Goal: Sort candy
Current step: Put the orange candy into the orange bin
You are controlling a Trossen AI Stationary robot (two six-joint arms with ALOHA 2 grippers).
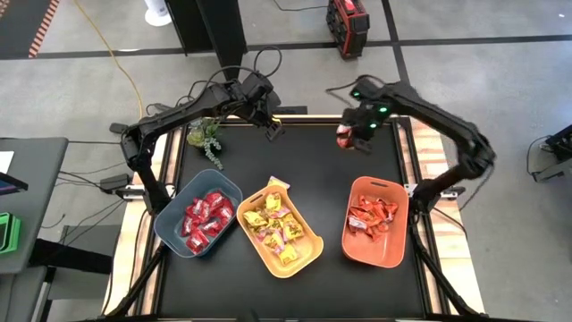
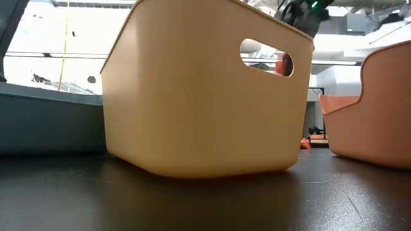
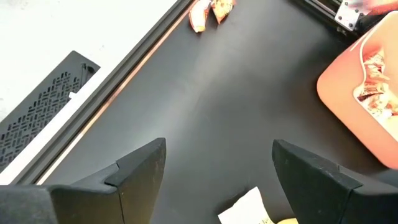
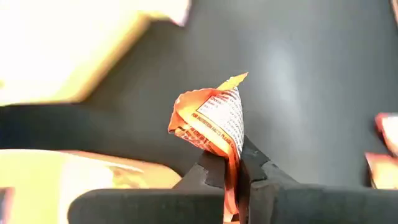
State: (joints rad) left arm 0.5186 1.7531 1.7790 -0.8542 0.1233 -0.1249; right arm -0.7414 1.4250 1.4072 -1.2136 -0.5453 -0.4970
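Near the far edge of the tabletop, toward its right corner, the right gripper [image 1: 356, 141] hanging above the black mat, fingers pressed together on one orange-red candy [image 4: 212, 122] with white print, the crumpled wrapper sticking out past the fingertips. Just beside it on the mat, at the far right, two more orange-red sweets [image 3: 210, 12], lying close to the table's rim.

Along the same far edge, nearer the middle, the left gripper [image 1: 273, 131] hovering over bare mat, fingers [image 3: 142, 177] spread wide with nothing between them. Left of that, at the far left corner, a small green plant sprig [image 1: 207, 137].

Along the near half of the tabletop, three bins in a row. Toward the near right, the orange bin [image 1: 357, 252] filled with orange-red and white candies [image 1: 371, 217]. At the near middle, the yellow bin [image 1: 315, 250] loaded with yellow, pink-marked candies [image 1: 273, 225], one yellow wrapper poking over its far rim. Toward the near left, the blue-grey bin [image 1: 172, 237] carrying the deep red candies [image 1: 206, 216].

From table height, the yellow bin's wall and handle slot up close, with the orange bin's side at the right and the blue-grey bin's side at the left.
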